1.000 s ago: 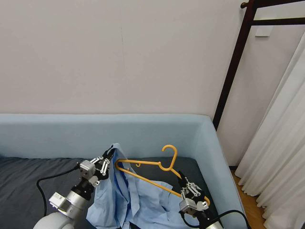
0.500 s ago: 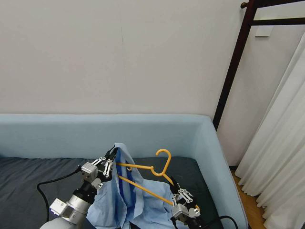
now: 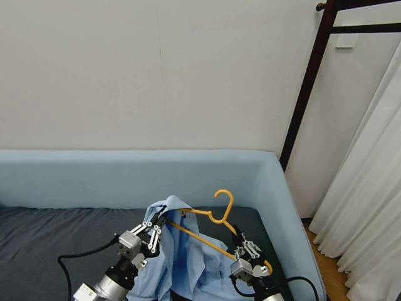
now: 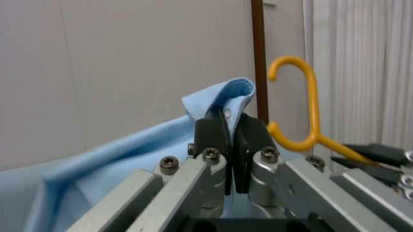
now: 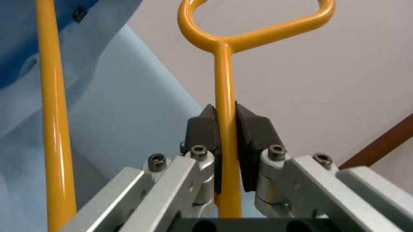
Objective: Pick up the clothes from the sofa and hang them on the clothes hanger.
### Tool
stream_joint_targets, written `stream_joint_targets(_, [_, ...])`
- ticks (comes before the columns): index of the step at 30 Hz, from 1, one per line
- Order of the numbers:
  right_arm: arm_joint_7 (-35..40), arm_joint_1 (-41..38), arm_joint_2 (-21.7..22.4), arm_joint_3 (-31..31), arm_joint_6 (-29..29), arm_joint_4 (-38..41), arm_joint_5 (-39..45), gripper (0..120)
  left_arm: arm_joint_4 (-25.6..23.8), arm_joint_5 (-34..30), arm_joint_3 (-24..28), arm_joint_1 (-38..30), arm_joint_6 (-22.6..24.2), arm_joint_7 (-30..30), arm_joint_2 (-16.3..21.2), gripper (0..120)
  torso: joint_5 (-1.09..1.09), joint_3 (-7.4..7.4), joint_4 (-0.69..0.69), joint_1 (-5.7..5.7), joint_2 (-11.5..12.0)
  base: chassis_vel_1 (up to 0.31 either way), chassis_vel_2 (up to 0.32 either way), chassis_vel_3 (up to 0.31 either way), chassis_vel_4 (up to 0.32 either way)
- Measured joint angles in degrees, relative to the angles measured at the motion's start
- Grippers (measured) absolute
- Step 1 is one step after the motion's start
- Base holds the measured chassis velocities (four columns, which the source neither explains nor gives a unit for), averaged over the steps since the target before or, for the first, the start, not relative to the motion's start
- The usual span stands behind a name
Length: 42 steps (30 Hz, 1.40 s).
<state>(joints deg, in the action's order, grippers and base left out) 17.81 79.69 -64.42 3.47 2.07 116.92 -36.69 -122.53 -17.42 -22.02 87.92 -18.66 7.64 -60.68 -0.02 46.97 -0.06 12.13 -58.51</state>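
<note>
fingers of the left gripper pinch the shirt; right gripper clamps the hanger.

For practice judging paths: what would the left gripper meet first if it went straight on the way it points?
The left gripper would push into the blue shirt it pinches; past that, probably the wall, depth unclear.

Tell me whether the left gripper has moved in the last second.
Yes. The left gripper, shut on the blue shirt, has shifted right and slightly down against the sofa back, nearer the yellow hanger.
</note>
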Motion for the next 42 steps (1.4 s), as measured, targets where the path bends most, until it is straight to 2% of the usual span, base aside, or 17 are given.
stream_joint_targets(8, [1.9,-4.5,-1.3,-4.0,2.9,-1.3,5.4,6,4.4,3.3,3.6,-0.7,-1.5,2.8,-1.6,0,0.0,0.0,0.0,0.01,0.0,0.0,0.0,0.0,0.0])
stream_joint_targets(16, [3.2,-7.0,-0.9,-3.2,3.5,-3.8,7.6,6,7.1,5.0,1.9,-3.7,-2.3,3.0,-0.7,0,0.0,0.0,-0.01,0.01,0.0,0.0,0.0,0.0,0.0])
stream_joint_targets(21, [3.4,-7.9,-0.9,-2.6,3.2,-4.1,8.4,6,7.9,3.2,1.9,-6.1,-2.2,2.6,-0.2,0,0.0,0.0,-0.01,0.01,0.0,0.0,0.0,0.0,0.0])
stream_joint_targets(27, [3.5,-9.9,-1.8,-4.0,0.8,-8.1,5.6,6,8.1,2.7,5.8,-7.8,-2.2,5.5,-1.9,0,0.01,0.0,-0.01,0.01,0.0,0.0,0.0,0.0,0.0])
stream_joint_targets(32, [4.0,-12.7,-3.3,-4.9,-0.6,-10.6,4.7,6,10.5,4.1,8.0,-8.0,-2.5,6.6,-2.5,0,0.01,0.0,0.01,0.01,0.0,0.0,0.0,0.0,0.0])
stream_joint_targets(42, [4.6,-14.6,-3.0,-4.4,-1.7,-8.6,7.9,6,13.0,4.2,5.9,-8.5,-4.2,5.2,-1.2,0,0.0,0.0,0.0,0.01,0.0,0.0,0.0,0.0,0.0])
